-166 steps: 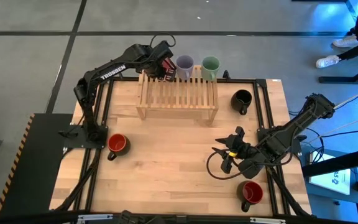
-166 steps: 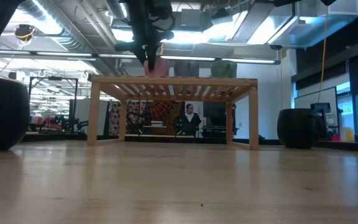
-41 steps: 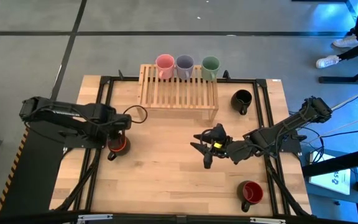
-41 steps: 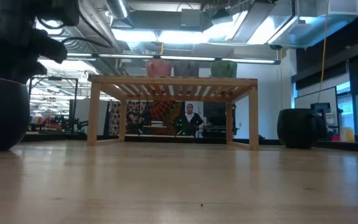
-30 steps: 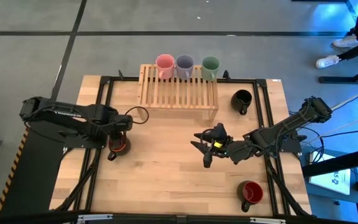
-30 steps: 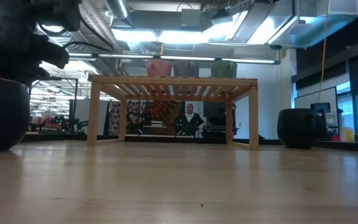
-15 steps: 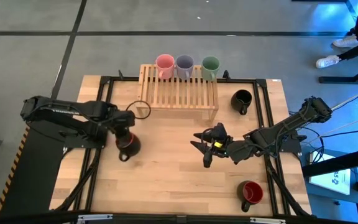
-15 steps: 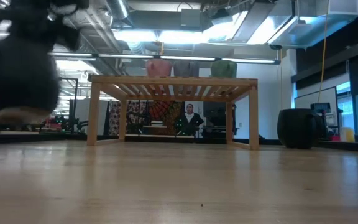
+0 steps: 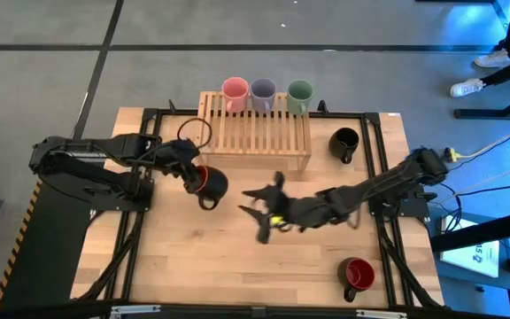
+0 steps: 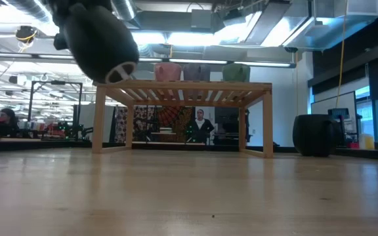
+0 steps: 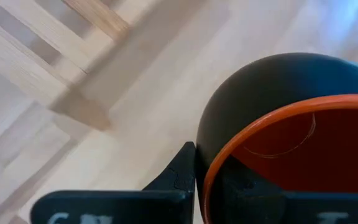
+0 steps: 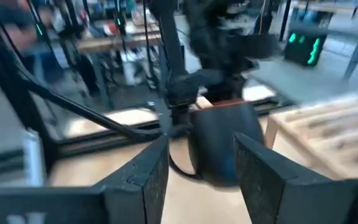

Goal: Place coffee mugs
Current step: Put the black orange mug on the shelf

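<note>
My left gripper is shut on a dark mug with an orange-red inside, held tipped in the air in front of the wooden rack's left end; the low view shows the mug high above the table. My right gripper is open at mid-table, its fingers pointing at that mug without touching it. Pink, lavender-grey and green mugs stand in a row on the rack's far edge. A black mug and a dark mug with a red inside stand on the table. My left gripper holds the mug by its rim, pinching the wall on the side nearest the wrist. One finger lies outside the wall; the other seems to be inside the mug. The mug is lifted clear and tilted, its base turned down and sideways.
The rack stands on legs at the table's far middle, with open space under it. The black mug sits right of the rack, the red-inside mug near the near right corner. People show in the room behind. Bare wood lies at the near middle.
My left gripper has lifted the orange-red-inside mug off the table's left part and carried it up, rightward and toward the rack, tipping it on the way. My right gripper has swung left across the table's middle toward that mug.
</note>
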Motion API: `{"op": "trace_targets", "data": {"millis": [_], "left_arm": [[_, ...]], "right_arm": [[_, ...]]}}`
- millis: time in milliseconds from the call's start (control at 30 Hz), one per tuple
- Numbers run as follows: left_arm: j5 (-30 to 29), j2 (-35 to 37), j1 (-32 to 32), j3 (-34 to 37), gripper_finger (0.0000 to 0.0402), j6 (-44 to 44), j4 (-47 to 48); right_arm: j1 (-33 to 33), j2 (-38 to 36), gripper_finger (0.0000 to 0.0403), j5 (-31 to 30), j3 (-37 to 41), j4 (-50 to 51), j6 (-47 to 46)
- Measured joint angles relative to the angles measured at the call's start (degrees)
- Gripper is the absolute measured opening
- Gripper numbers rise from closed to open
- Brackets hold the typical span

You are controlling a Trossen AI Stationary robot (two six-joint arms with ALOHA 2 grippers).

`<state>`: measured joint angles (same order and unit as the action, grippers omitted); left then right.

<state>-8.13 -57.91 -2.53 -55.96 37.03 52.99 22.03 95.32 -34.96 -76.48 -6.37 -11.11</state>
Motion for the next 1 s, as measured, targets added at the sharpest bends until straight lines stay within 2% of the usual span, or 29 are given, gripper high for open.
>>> {"op": "trace_targets", "data": {"millis": [200,333,633,833,1000], "left_arm": [[0.36,0.04,-4.99,0.0,0.0015,0.31,-2.61],[0.1,0.04,-8.01,-0.02,0.0016,-0.36,-5.58],[0.37,0.04,-10.72,-0.02,0.0016,-1.81,-9.04],[0.53,0.04,-11.82,-0.02,0.0016,-2.94,-11.29],[0.27,0.02,-11.86,-0.02,0.0016,-3.08,-12.61]], "right_arm": [[-1.24,12.17,0.0161,-8.06,-18.66,17.84,10.13],[-1.56,17.86,0.0161,-13.99,-25.53,23.43,11.62],[-1.39,23.0,0.0161,-21.14,-27.52,22.38,11.56],[-1.43,24.54,0.0161,-22.33,-27.61,16.4,11.81],[-1.43,26.39,0.0161,-26.76,-27.49,14.5,14.87]]}}
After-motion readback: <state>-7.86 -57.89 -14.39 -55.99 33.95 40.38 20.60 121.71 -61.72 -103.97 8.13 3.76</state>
